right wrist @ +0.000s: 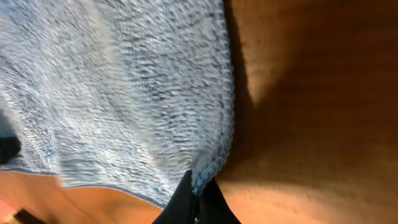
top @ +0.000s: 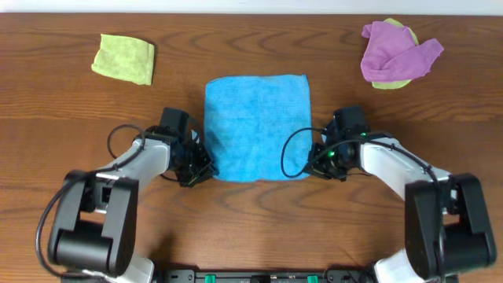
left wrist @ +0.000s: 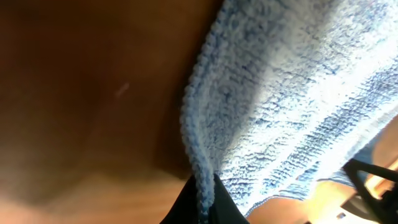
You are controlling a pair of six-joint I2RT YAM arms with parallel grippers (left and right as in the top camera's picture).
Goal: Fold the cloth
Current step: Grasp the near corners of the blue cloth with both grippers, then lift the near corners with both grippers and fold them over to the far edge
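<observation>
A blue cloth (top: 257,126) lies spread on the wooden table in the middle of the overhead view. My left gripper (top: 198,167) is shut on the cloth's near left corner; in the left wrist view the fingers (left wrist: 204,198) pinch the cloth's edge (left wrist: 280,118). My right gripper (top: 318,163) is shut on the near right corner; in the right wrist view the fingers (right wrist: 196,193) pinch the cloth's hem (right wrist: 124,93). Both near corners are lifted slightly off the table.
A yellow-green cloth (top: 124,58) lies at the back left. A purple cloth (top: 397,49) lies crumpled on a yellow one (top: 393,81) at the back right. The bare wooden table (top: 259,212) runs in front of the blue cloth.
</observation>
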